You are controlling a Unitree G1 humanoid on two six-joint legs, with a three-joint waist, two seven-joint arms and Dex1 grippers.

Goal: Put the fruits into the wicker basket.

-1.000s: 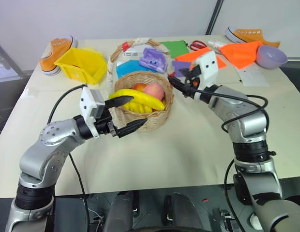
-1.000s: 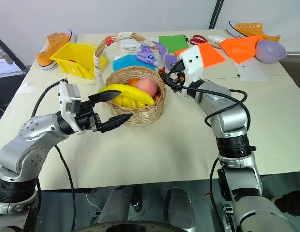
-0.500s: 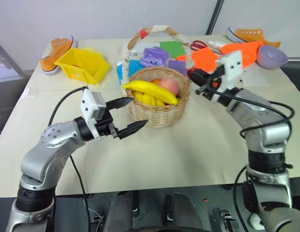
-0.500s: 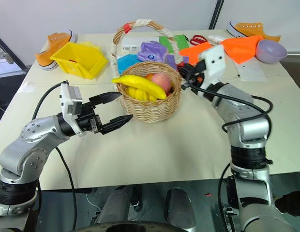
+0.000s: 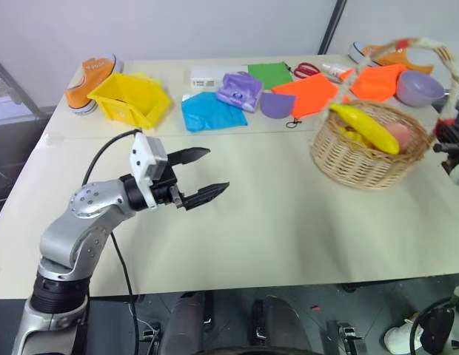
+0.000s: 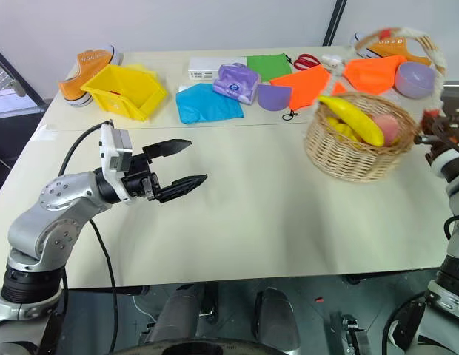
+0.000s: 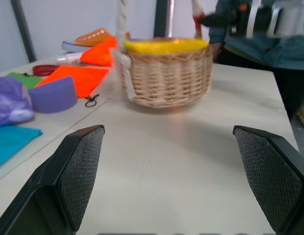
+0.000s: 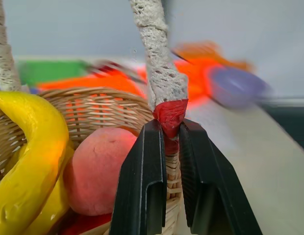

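The wicker basket (image 5: pixel 366 151) stands at the right side of the table, with the fruits inside: a long yellow banana (image 5: pixel 365 127) lying across the top, a pinkish peach (image 5: pixel 398 133), and smaller yellow pieces underneath. My right gripper (image 8: pixel 167 128) is shut on the foot of the basket's arched handle (image 8: pixel 159 73), at its red tape, on the basket's right side. Over the table's left-middle, my left gripper (image 5: pixel 218 169) hovers open and holds nothing. It points toward the basket (image 7: pixel 169 78), well away from it.
Along the back stand a yellow plastic bin (image 5: pixel 129 98), an orange shoe (image 5: pixel 87 78), a blue cloth (image 5: pixel 211 111), a purple bag (image 5: pixel 240 89), green (image 5: pixel 268 72) and orange cloths (image 5: pixel 307 92) and a purple bowl (image 5: pixel 420 86). A person in teal (image 7: pixel 260 39) stands beyond the table.
My right gripper shut on the basket's handle and swept the basket from the table's middle to its right side. The left gripper stayed where it was, still open.
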